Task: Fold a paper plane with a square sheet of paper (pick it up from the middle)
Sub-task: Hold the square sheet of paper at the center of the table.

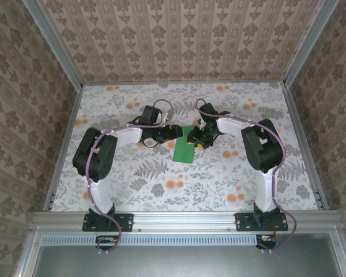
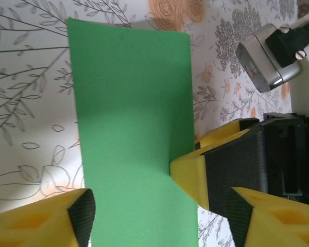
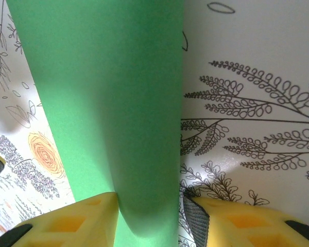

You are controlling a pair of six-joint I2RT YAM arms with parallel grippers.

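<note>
My right tool is part open at the thin bright green paper sheet over the floral tabletop while my left tool is straddling it, spread.

My left arm and right arm are each built from rounded white links and bulky black joint housings. Each stands on a black base plate, with a purple-grey cable routed along the outside. My fingers are bright yellow moulded blocks with hollow recesses, faced on the inner side with black ribbed pads. Behind the right arm's yellow tips the housing is matt black, and the wrist block is silver-white, with round-head screws beside a black plug.
</note>
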